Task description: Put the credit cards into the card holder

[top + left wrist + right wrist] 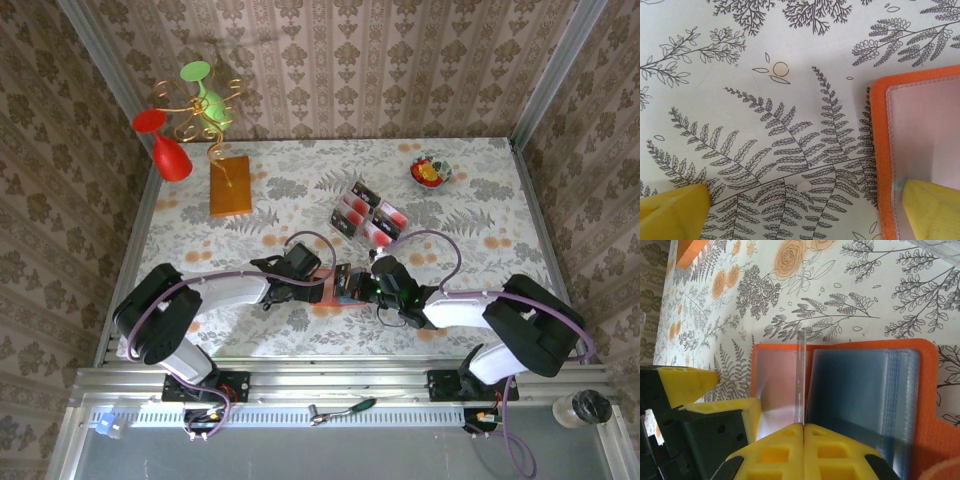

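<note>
1. Right gripper, nearest the lens, presses its yellow pads together on a credit card held upright over the card holder.
2. Left gripper stands wide apart, one pad over the holder's pale page, the other over the floral table.
3. Holder lies open mid-table, between both grippers.
4. Credit cards cluster nearby, farther back.

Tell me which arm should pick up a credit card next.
Left, probably: the left gripper is open and empty at the card holder. The right gripper is shut on a credit card, holding it upright, so it is not free to fetch the other credit cards.
</note>
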{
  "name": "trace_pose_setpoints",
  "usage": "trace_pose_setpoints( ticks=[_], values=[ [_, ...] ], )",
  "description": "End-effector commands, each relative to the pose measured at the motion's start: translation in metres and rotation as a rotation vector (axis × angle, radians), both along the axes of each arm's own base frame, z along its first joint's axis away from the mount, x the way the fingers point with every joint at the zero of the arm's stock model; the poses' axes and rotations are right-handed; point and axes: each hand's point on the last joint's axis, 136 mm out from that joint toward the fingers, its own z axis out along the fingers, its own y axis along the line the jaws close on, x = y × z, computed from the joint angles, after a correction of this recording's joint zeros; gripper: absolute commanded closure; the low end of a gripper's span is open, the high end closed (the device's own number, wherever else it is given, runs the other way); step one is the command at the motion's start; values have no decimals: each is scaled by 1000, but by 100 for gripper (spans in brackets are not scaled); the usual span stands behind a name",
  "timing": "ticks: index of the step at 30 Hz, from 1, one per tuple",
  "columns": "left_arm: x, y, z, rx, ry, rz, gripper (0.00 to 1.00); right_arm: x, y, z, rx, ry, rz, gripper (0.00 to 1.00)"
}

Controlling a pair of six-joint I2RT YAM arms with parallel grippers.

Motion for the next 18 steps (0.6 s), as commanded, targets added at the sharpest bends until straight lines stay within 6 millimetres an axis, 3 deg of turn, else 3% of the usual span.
trace_pose_setpoints(
  ticks=[1, 18],
  values=[
    [-12, 15, -14, 62, 39, 11, 0, 3, -9, -8, -9, 3, -53, 100],
    [-12, 14, -13, 60, 36, 12, 0, -3, -7, -21, 3, 48, -36, 100]
  ],
)
